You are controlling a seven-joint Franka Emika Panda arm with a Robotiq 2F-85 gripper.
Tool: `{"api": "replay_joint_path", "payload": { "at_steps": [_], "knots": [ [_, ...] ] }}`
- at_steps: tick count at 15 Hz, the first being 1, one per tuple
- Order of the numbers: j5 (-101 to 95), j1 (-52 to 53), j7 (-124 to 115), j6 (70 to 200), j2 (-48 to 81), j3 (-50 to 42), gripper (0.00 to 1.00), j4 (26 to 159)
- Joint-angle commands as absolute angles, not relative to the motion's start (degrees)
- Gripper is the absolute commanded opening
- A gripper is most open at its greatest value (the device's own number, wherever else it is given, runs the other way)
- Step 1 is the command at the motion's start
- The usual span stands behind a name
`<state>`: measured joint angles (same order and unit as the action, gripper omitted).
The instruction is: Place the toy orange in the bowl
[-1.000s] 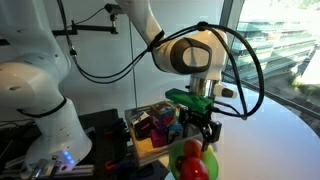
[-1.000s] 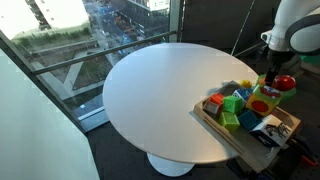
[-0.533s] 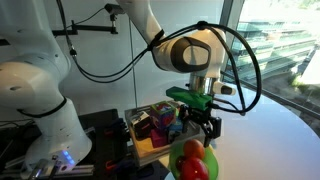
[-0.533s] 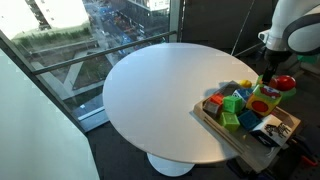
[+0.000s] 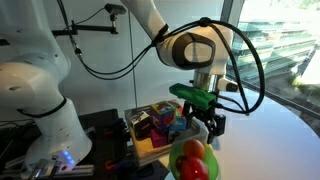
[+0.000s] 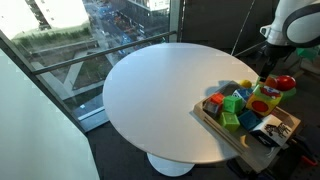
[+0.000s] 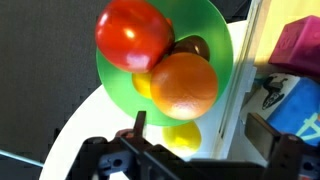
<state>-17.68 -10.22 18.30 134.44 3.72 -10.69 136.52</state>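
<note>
The toy orange lies in the lime-green bowl, next to a darker red round fruit and a dark item. My gripper hovers just above the bowl, open and empty. In both exterior views the gripper hangs over the bowl; the orange shows in the bowl above the red fruit. A yellow toy lies on the white table beside the bowl.
A wooden tray of multicoloured toys stands right beside the bowl; its edge runs along the bowl in the wrist view. The round white table sits by a window wall. The robot base stands beside the tray.
My gripper has risen a little and drifted slightly sideways above the bowl. The orange and the other fruits stay in the bowl.
</note>
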Motion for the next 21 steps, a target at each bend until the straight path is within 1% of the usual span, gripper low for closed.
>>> {"api": "replay_joint_path", "payload": {
  "at_steps": [1, 17, 21],
  "knots": [
    [-14.5, -11.4, 22.6, 133.7, 2.9, -11.0, 1.00, 135.6],
    [-9.6, -14.4, 29.0, 133.5, 1.4, -13.7, 1.00, 136.1],
    [-6.6, -13.9, 32.4, 134.0, 3.1, -13.1, 1.00, 135.6]
  ]
}}
